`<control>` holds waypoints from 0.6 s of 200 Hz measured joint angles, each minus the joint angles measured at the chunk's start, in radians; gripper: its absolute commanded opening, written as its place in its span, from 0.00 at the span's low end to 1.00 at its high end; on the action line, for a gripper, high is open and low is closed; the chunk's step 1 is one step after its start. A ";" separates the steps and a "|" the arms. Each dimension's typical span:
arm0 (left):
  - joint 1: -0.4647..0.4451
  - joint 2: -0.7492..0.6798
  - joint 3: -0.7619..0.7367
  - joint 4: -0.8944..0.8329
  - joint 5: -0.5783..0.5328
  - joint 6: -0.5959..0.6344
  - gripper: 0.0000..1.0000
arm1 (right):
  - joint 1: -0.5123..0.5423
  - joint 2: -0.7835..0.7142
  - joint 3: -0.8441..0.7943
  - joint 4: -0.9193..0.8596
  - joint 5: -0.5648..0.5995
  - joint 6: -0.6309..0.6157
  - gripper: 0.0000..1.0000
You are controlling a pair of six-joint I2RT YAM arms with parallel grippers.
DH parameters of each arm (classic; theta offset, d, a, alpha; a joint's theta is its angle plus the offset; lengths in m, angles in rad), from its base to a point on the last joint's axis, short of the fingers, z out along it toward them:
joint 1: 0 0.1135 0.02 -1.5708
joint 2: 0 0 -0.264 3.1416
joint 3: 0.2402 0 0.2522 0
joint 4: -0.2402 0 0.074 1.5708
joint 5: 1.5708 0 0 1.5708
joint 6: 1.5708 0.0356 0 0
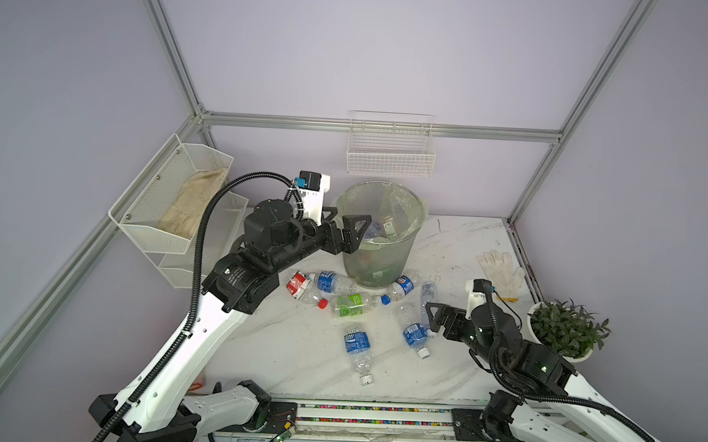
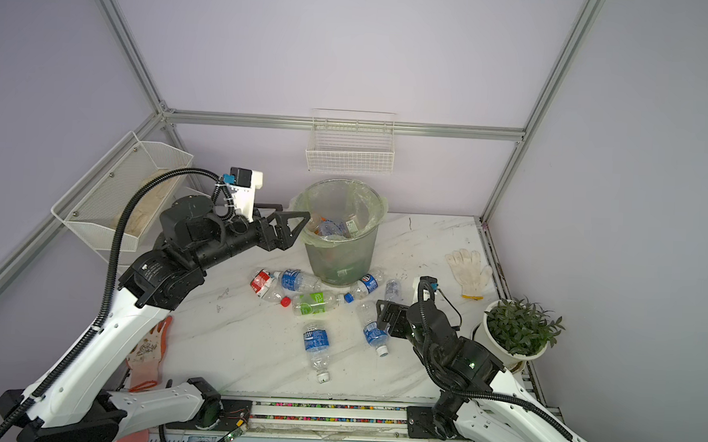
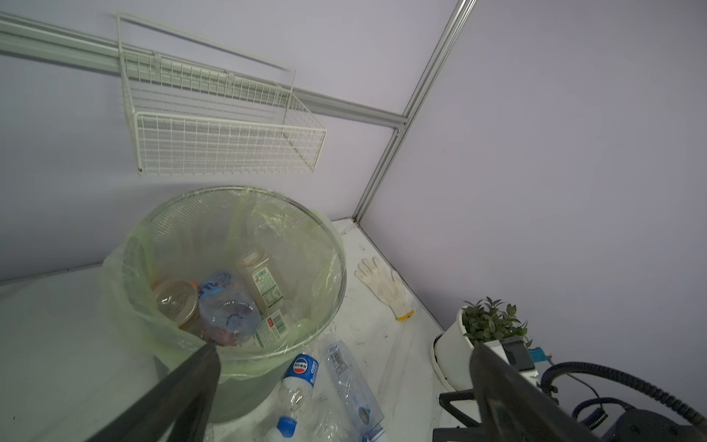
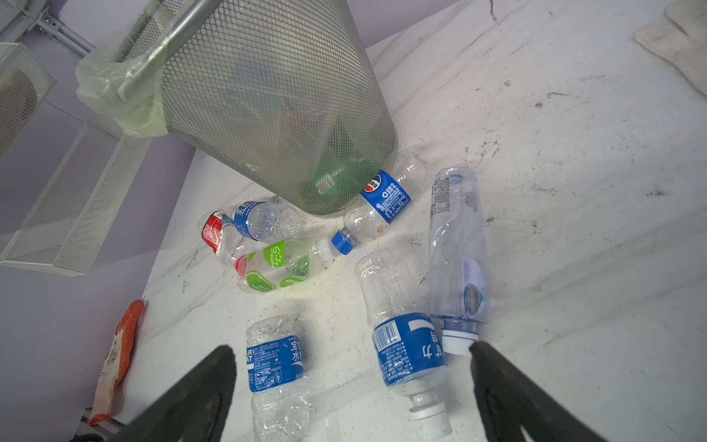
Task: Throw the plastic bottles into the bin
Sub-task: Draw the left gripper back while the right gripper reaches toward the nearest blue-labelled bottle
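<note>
The bin (image 1: 377, 256) (image 2: 338, 254), grey mesh with a pale green liner, stands at the back of the table with several plastic bottles (image 3: 225, 306) inside. My left gripper (image 1: 346, 223) (image 3: 344, 354) hangs open and empty over its left rim. Several more bottles lie on the table before the bin: a red-labelled one (image 1: 299, 283), a green-labelled one (image 1: 354, 305) and blue-labelled ones (image 1: 356, 342) (image 4: 409, 352). My right gripper (image 1: 430, 317) (image 4: 352, 350) is open, well above the table near a blue-labelled bottle (image 1: 415, 333), beside a clear bottle (image 4: 457, 245), holding nothing.
A white glove (image 1: 501, 271) and a potted plant (image 1: 567, 329) sit at the table's right edge. An orange glove (image 2: 148, 352) lies at the left front. A white wire basket (image 1: 390, 157) hangs on the back wall above the bin, and mesh baskets (image 1: 174, 196) on the left wall.
</note>
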State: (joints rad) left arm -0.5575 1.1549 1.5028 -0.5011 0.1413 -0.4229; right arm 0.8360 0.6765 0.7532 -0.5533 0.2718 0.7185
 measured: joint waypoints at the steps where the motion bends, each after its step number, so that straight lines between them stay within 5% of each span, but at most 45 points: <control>1: 0.000 -0.001 -0.004 0.000 0.000 0.000 1.00 | 0.000 0.000 0.000 0.000 0.000 0.000 0.97; 120: 0.000 -0.173 -0.275 -0.001 -0.041 -0.004 1.00 | 0.000 0.069 -0.035 0.056 -0.017 0.010 0.97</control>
State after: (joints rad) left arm -0.5575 0.9817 1.2278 -0.5022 0.1001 -0.4267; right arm 0.8360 0.7460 0.7177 -0.4969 0.2550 0.7288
